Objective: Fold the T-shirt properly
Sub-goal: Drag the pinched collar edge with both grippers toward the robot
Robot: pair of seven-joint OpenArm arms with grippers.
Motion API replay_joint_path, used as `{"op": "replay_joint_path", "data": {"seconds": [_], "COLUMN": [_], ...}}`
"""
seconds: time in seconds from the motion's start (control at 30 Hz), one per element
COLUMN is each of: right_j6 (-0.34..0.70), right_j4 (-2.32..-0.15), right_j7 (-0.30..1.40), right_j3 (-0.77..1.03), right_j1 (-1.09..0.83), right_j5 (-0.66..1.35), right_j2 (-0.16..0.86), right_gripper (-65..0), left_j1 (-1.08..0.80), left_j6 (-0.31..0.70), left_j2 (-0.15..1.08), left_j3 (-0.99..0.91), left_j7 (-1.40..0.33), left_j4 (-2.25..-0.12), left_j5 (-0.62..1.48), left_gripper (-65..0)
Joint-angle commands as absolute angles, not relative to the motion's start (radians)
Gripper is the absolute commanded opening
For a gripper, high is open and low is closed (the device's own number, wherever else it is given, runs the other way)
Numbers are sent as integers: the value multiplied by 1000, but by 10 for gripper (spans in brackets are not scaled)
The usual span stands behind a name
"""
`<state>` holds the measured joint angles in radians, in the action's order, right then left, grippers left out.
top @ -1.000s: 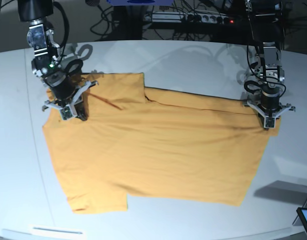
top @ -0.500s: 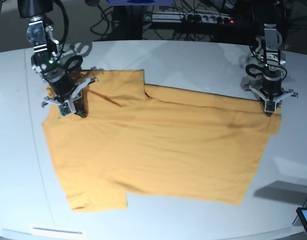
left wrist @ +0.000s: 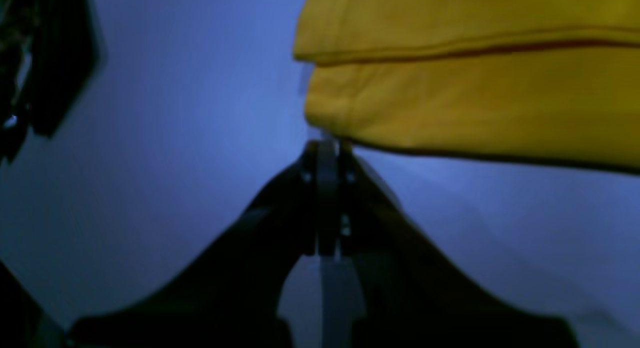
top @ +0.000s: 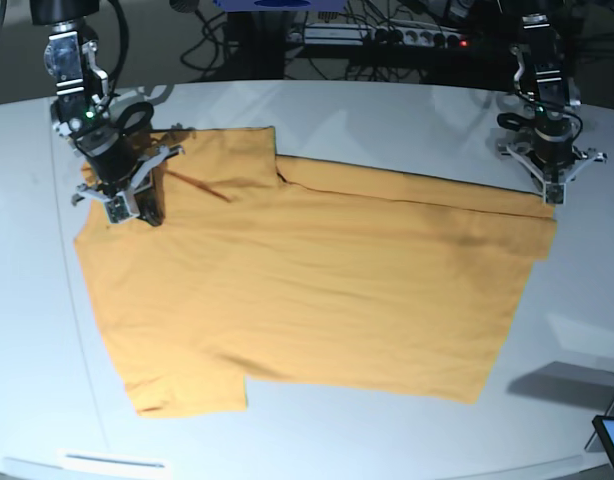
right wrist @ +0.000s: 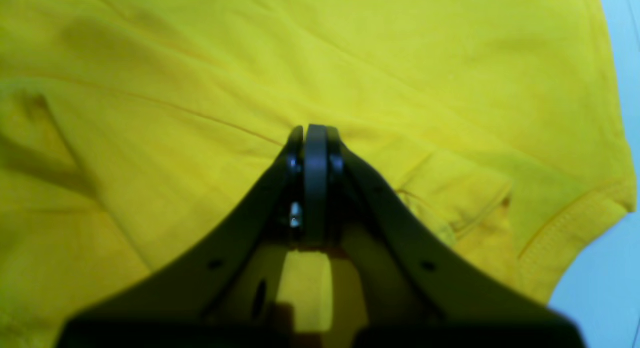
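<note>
The orange-yellow T-shirt [top: 317, 270] lies spread on the white table [top: 387, 120], its far edge doubled over in a long fold. At the far left, my right gripper [top: 147, 215] is shut on the cloth by the sleeve. The right wrist view shows that gripper [right wrist: 314, 130] pinching a crease of the T-shirt [right wrist: 400, 63], with a stitched hem at the right. At the far right corner, my left gripper [top: 554, 197] is shut on the shirt's edge. Seen from the left wrist, this gripper [left wrist: 327, 147] meets the lower rim of the folded T-shirt [left wrist: 475, 103].
A power strip and cables [top: 387, 35] run behind the table. A dark tablet corner [top: 612, 440] pokes in at the lower right. A white strip [top: 112, 462] lies at the front left edge.
Both grippers have moved toward the table's back, staying shut. The shirt's far edge and right corner went with them, and the whole shirt has shifted back and slightly left.
</note>
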<state>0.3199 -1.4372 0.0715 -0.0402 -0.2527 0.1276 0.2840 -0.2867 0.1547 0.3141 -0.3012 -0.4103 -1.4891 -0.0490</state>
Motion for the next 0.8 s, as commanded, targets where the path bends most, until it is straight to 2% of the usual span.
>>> {"op": "replay_joint_path", "data": {"seconds": [0.0, 0.23, 0.43, 0.77], "right_j6": [295, 295, 295, 295], "right_j4": [-1425, -1422, -1422, -1420], "right_j7": [197, 197, 197, 199], "right_j3": [-36, -36, -36, -36], "right_j1": [-269, -269, -269, -268], "right_j5": [77, 77, 77, 77], "right_j2": [298, 298, 298, 298], "right_gripper": [-650, -650, -650, -650], "left_j1": [-266, -137, -12, 59], "left_j6": [137, 139, 139, 139], "left_j2": [331, 331, 354, 363], "left_j3": [-312, -308, -182, -117], "left_j7": [-392, -516, -513, -259], "left_j4": [-1552, -1647, -1486, -1279], "left_j5": [-53, -54, -56, -56], "left_gripper": [-650, -650, -650, -650]}}
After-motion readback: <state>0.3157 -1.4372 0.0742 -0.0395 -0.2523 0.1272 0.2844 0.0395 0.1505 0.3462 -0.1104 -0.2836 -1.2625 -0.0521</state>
